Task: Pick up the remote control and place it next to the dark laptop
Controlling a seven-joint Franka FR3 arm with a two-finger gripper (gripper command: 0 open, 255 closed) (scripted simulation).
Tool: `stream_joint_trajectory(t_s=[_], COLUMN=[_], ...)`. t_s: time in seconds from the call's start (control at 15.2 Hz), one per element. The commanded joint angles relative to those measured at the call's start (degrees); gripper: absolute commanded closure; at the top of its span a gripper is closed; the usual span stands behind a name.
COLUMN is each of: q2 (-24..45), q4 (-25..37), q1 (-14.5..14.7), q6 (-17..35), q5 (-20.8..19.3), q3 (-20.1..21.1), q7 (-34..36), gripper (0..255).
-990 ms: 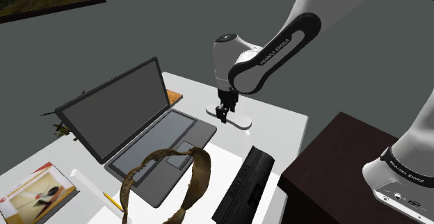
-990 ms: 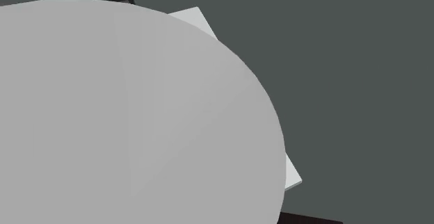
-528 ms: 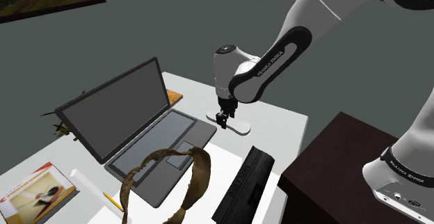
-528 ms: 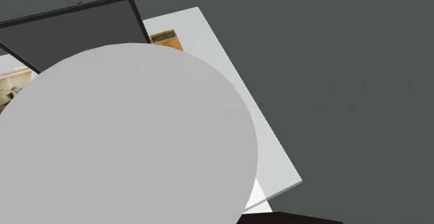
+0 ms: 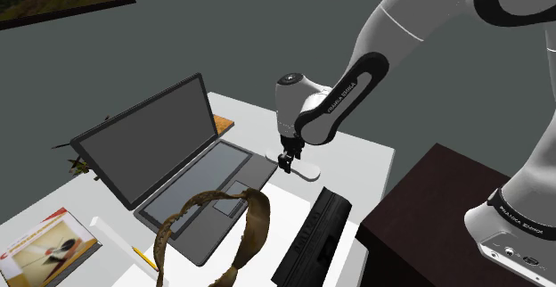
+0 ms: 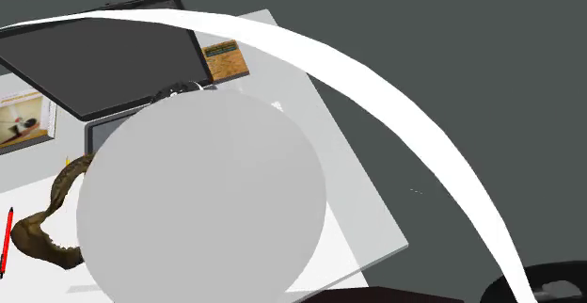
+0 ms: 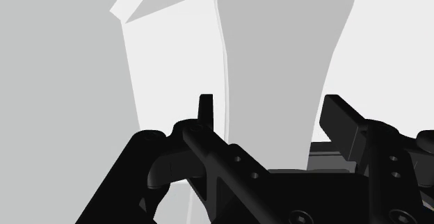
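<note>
Shoulder view | end effector low over the laptop-side end of the white remote control | remote lies flat on the bench, just beside the laptop base | long axis slants toward the view's lower right | wrist view: fingers spread, straddling the remote (not touching it)

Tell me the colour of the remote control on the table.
The remote control is plain white, seen best in the shoulder view.

Shoulder view beside stand, second exterior overhead, wrist close, laptop shared
</note>
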Motion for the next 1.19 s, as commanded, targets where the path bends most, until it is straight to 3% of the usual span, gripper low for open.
stream_joint_trajectory(t_s=[0.0, 0.73, 1.12], q2=[1.5, 9.1, 9.1], q4=[0.5, 3.1, 3.1], q1=[0.3, 1.6, 1.6], q6=[1.0, 6.0, 6.0], q5=[-0.4, -1.8, -1.8], q3=[-0.3, -2.0, -2.0], q7=[0.4, 1.5, 1.5], gripper=[255, 255, 255])
